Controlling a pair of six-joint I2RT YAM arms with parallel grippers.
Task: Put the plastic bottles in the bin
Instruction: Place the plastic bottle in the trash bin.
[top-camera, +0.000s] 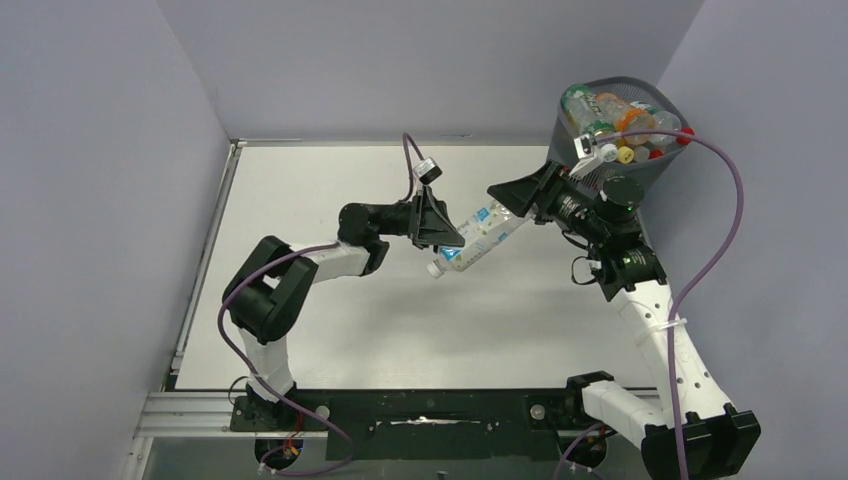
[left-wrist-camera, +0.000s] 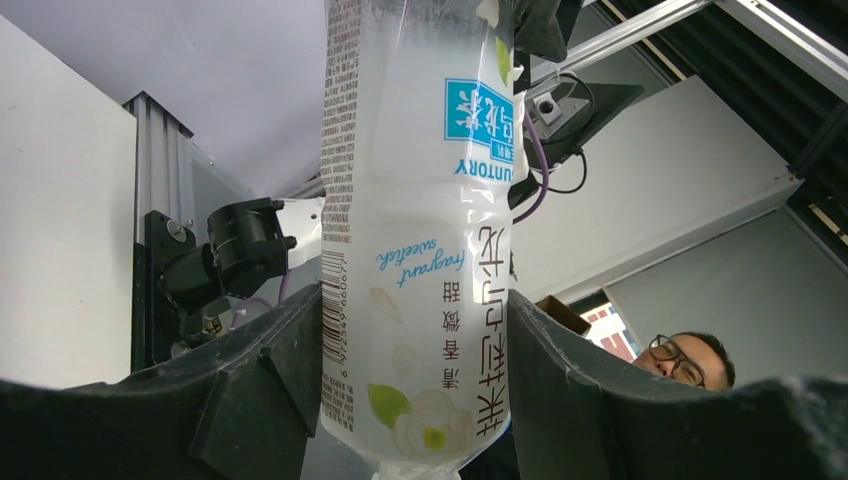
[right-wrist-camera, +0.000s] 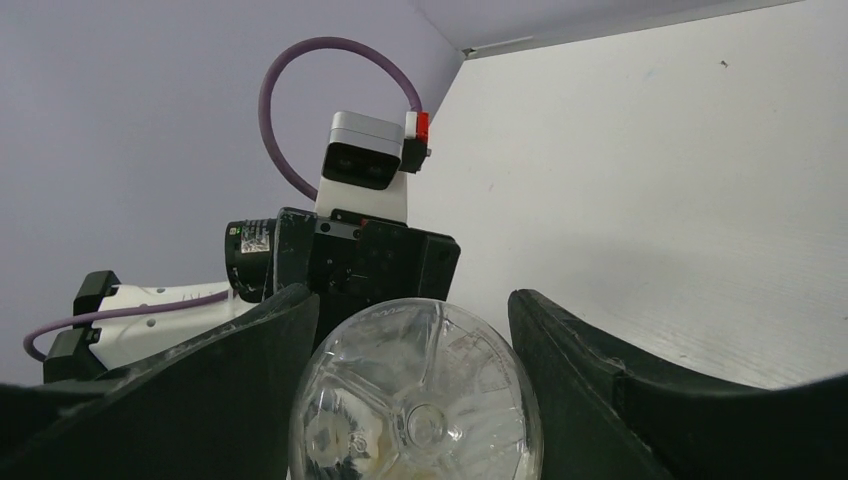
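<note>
A clear plastic bottle with a white and blue label hangs in the air between both arms, above the middle of the table. My left gripper is shut on its cap end; in the left wrist view both fingers press the bottle at the gripper. My right gripper is closed round its base end; in the right wrist view the clear base fills the gap at the gripper. The wire-mesh bin stands at the far right corner and holds several bottles.
Grey walls close in the white table on the left, back and right. The right arm's wrist sits close in front of the bin. A person's face shows in the left wrist view beyond the table.
</note>
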